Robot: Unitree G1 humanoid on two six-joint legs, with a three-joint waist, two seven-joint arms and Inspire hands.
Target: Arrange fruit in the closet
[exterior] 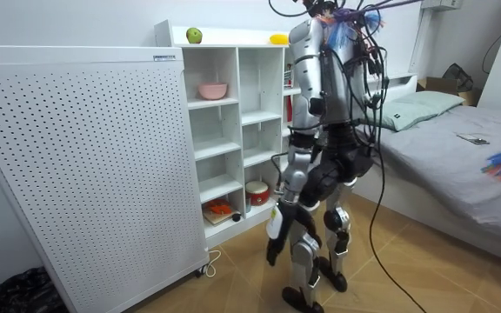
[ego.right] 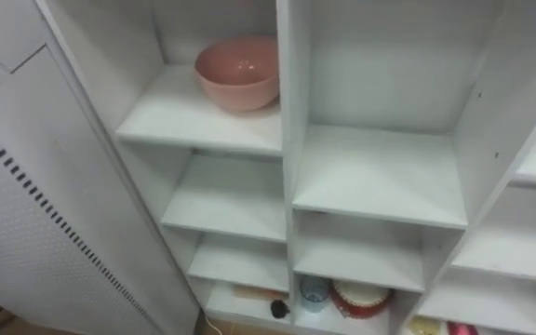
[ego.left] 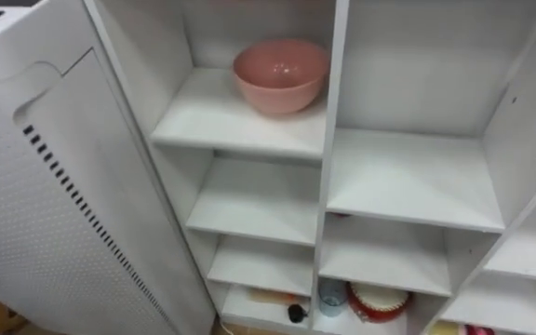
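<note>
A white closet (ego.left: pixel 322 167) with open compartments is in front of me. A pink bowl (ego.left: pixel 280 74) rests on its upper left shelf. In the room view a green apple (exterior: pixel 194 36) and a yellow fruit (exterior: pixel 278 38) lie on the closet's top. I stand facing the closet, close to it. My left hand (exterior: pixel 273 245) hangs low beside my leg, away from the shelves and from both fruits.
A white perforated panel (ego.left: pixel 54 214) stands against the closet's left side. The bottom compartments hold a red and white pot (ego.left: pixel 377 302), a blue cup (ego.left: pixel 332 296) and some orange items (exterior: pixel 220 209). A bed (exterior: pixel 459 165) lies to my right.
</note>
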